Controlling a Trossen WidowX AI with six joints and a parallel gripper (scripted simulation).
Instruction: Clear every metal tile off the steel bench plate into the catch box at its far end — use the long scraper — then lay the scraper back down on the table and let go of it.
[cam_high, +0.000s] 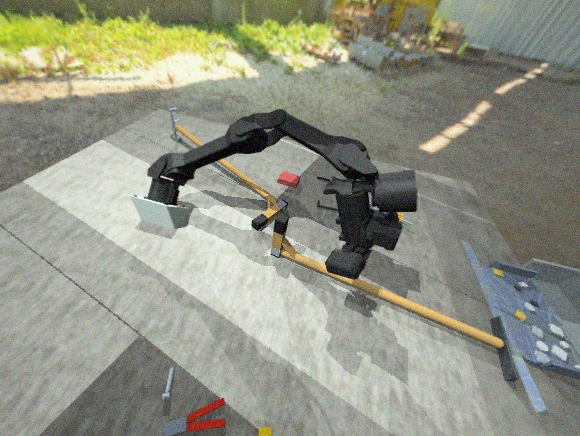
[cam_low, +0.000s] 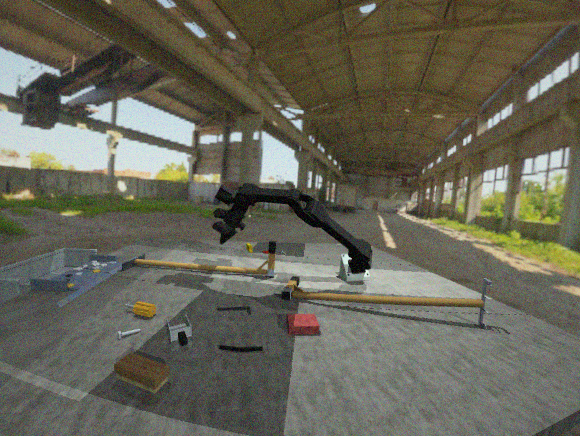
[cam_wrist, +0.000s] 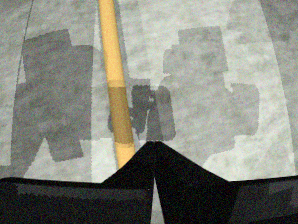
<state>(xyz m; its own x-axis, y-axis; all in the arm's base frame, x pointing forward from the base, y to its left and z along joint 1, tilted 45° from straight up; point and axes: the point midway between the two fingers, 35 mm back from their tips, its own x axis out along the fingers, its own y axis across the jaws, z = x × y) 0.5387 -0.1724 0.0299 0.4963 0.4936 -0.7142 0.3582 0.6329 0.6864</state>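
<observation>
Claw (cam_high: 345, 272) (cam_low: 223, 239) (cam_wrist: 153, 148) together on nothing, above long scraper (cam_high: 415, 306) (cam_low: 200, 267) (cam_wrist: 113, 55), which lies on counter (cam_high: 240, 320) (cam_low: 380, 360) (cam_wrist: 200, 100), blade by the bench plate (cam_high: 492, 295) (cam_low: 102, 272) at the catch-box edge. Likely step is taking the scraper: open wide, line up across the handle, lower straight, pinch firmly near its upright grip. Tiles (cam_high: 542, 346) (cam_low: 95, 265) still need pushing off, so keep the blade flat.

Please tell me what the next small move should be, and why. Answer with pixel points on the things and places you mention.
I would probably open the gripper (cam_high: 345, 267) (cam_low: 222, 240) (cam_wrist: 153, 148) before going lower. Its fingers are shut together with nothing between them, above the table and beside the scraper's handle (cam_high: 425, 310) (cam_low: 175, 265) (cam_wrist: 111, 45) in the wrist view. Tiles (cam_high: 559, 353) remain on the plate (cam_high: 492, 287), so the scraper seems needed.
</observation>
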